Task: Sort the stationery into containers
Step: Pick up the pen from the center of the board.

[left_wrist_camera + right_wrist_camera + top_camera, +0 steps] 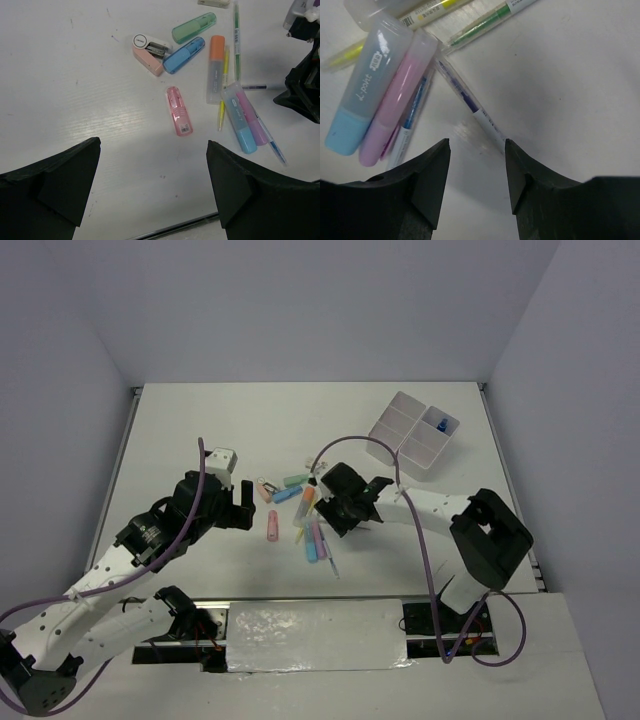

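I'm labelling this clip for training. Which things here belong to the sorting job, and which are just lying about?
Job: divided tray, blue item in it, pink case, blue case, green case, orange-capped marker, purple pen.
Lying about: purple cable only, part of the rig.

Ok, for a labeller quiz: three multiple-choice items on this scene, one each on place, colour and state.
1. The white tray sits: A near left; B far right; C between the arms.
2. The item in the tray is: A blue; B orange; C green.
3. The left gripper is: A shut on a marker; B open, empty; C shut on a pen.
Key: B, it stands at the table's far right; A, one blue item lies in a compartment; B, wide jaws hold nothing.
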You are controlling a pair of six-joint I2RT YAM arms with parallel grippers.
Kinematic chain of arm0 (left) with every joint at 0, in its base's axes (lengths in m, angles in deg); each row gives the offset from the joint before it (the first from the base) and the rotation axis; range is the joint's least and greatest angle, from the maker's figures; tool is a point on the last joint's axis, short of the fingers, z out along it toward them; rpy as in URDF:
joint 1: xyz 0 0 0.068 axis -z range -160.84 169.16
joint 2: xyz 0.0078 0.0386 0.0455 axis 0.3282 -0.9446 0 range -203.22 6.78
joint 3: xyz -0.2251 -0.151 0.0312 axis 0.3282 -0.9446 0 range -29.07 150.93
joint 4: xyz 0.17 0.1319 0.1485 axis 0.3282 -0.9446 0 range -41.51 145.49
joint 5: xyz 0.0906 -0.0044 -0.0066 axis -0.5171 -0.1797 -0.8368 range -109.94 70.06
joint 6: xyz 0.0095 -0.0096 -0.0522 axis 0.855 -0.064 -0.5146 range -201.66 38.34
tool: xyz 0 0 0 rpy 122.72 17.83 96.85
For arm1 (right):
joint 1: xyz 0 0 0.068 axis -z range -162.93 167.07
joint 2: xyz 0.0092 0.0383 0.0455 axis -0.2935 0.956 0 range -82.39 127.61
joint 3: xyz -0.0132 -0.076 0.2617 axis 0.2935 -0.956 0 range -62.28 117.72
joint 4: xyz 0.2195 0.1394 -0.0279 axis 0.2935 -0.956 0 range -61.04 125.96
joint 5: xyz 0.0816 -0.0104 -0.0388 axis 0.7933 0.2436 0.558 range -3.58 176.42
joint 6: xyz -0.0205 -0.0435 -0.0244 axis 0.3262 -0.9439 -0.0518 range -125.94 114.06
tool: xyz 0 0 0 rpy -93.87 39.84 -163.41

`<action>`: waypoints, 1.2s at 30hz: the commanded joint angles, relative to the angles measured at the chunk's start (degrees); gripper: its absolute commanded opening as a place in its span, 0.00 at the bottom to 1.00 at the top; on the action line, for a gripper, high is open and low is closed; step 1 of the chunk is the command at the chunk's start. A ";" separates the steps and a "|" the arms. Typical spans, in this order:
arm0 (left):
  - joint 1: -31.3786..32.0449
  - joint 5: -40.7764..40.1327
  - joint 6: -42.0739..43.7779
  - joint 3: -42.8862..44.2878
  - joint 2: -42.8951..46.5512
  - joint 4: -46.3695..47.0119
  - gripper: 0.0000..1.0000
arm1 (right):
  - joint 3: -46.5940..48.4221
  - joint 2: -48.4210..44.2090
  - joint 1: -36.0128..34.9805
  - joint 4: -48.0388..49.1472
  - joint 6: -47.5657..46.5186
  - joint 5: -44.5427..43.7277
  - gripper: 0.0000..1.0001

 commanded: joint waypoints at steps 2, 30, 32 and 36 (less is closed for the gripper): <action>-0.25 1.22 0.43 -0.15 0.85 1.58 0.99 | 4.07 1.45 -0.21 -0.29 -3.88 -2.68 0.53; -0.25 2.28 0.08 0.55 2.43 1.50 0.99 | 1.79 8.94 4.35 -5.92 0.16 0.05 0.00; -0.25 2.98 -1.94 1.17 2.08 0.88 0.99 | 0.74 6.39 4.97 -5.30 2.62 0.92 0.00; -0.25 11.41 -5.54 0.47 0.94 5.87 0.99 | -0.76 0.42 5.07 -4.07 2.98 2.23 0.00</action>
